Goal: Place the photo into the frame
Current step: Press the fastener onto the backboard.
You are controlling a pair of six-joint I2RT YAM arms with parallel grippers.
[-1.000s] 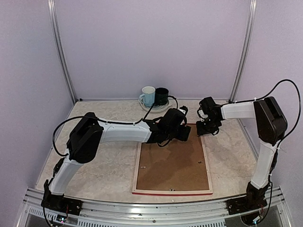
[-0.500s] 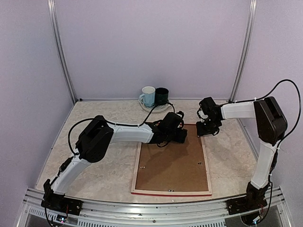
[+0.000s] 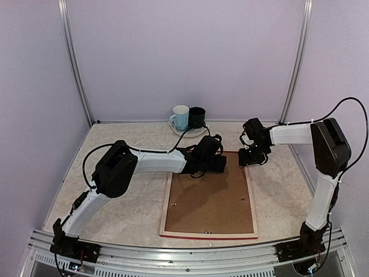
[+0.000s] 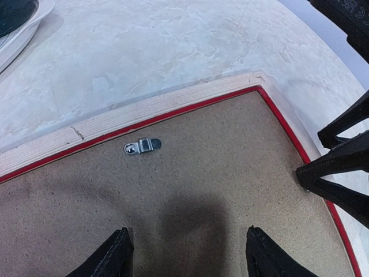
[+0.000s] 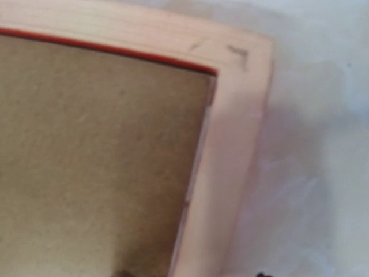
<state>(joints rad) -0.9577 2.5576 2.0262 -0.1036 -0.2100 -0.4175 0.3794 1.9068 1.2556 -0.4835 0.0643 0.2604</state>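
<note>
The frame [image 3: 209, 234] lies face down on the counter [image 3: 127, 213], right of the middle, with its long sides running near to far. Its brown backing board [image 3: 210, 199] faces up inside pale wood rails, and a thin red line shows along the inner edge and along the near side.

The left arm reaches across from the left, and the left gripper [image 4: 190, 257] hangs over the far end of the backing board. Its fingers [image 4: 118, 254] stand apart with nothing between them, only board below. Just beyond them a small metal clip [image 4: 142, 146] lies flat on the board, close to the far rail.

The right gripper [image 3: 252, 160] sits at the far right corner of the frame, pointing down. In the right wrist view (a blurred one) only the very tips show at the bottom edge, set apart, one over the board and one over the counter, with the right rail between them. I cannot tell whether they touch the wood.

At the far edge of the counter a white plate [image 3: 193, 133] carries a pale mug [image 3: 180, 117] and a dark mug [image 3: 197, 117], side by side and well apart from the frame.
</note>
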